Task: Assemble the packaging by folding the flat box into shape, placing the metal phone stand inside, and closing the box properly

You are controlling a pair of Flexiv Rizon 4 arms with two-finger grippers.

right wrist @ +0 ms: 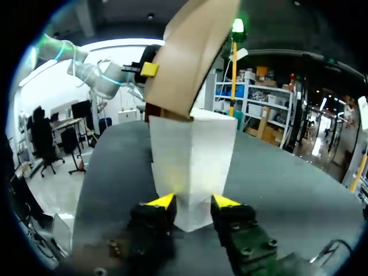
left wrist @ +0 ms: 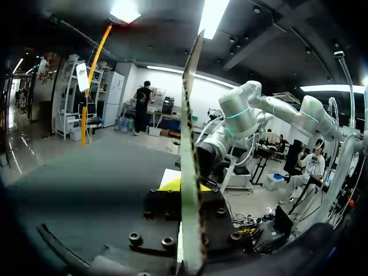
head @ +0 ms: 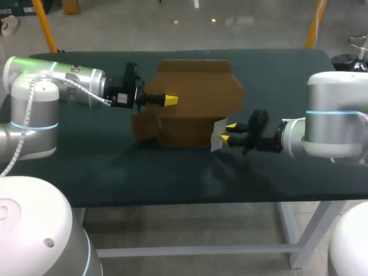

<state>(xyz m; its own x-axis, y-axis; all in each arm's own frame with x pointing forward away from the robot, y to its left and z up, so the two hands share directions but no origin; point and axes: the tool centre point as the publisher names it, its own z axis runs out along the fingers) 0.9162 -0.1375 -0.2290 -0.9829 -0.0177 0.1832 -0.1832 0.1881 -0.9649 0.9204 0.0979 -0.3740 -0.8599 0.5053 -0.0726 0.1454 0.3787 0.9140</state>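
A brown cardboard box (head: 195, 98), partly folded, stands on the dark table (head: 115, 167) with a wide flap raised at the back. My left gripper (head: 171, 100) comes in from the left and is shut on a brown panel; in the left wrist view this panel (left wrist: 192, 144) shows edge-on between the fingers. A white flap (head: 217, 138) sticks out at the box's front right corner. My right gripper (head: 229, 131) is part open around it. In the right wrist view the white flap (right wrist: 192, 155) rises from between the yellow tips of the right gripper (right wrist: 192, 202), with the brown box (right wrist: 190, 52) above it.
The table's front edge runs well below the box, with a broad bare strip between them. Dark tabletop also lies open to the left and right of the box, under both arms.
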